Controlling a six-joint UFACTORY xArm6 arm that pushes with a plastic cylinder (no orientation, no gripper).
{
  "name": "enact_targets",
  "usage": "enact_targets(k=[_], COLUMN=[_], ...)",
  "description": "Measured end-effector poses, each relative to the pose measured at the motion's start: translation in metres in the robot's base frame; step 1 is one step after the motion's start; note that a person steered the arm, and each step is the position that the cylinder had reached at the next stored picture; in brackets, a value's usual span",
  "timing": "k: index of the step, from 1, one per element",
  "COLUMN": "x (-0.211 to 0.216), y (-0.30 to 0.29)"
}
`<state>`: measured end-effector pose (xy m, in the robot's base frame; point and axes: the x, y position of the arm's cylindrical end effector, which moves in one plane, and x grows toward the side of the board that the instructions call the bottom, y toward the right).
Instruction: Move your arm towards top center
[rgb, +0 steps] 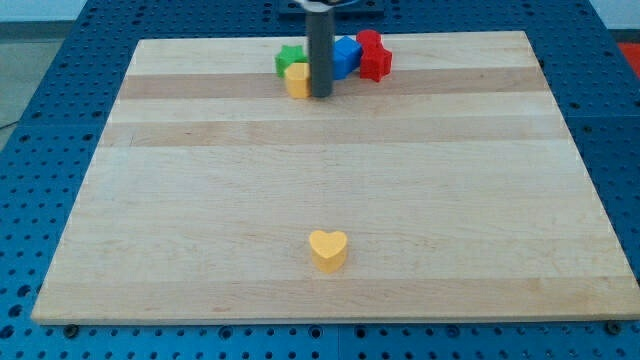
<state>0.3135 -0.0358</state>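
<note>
My dark rod comes down from the view's top centre and my tip (321, 95) rests on the wooden board (200, 200) near its top edge. A cluster of blocks sits around it. A yellow block (297, 79) touches the rod's left side. A green block (290, 58) lies just behind the yellow one. A blue block (345, 57) is to the rod's right, partly hidden by it. Two red blocks (373, 56) sit right of the blue one, one behind the other.
A yellow heart-shaped block (328, 249) lies alone near the board's bottom centre. The board rests on a blue perforated table (60, 120) that shows on all sides.
</note>
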Motion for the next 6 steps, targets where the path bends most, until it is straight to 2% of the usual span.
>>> enact_targets(k=[1, 2, 3, 4, 5, 6], x=[0.023, 0.03, 0.011, -0.061, -0.122, -0.122], y=[-0.011, -0.069, -0.15, -0.16, -0.106, -0.101])
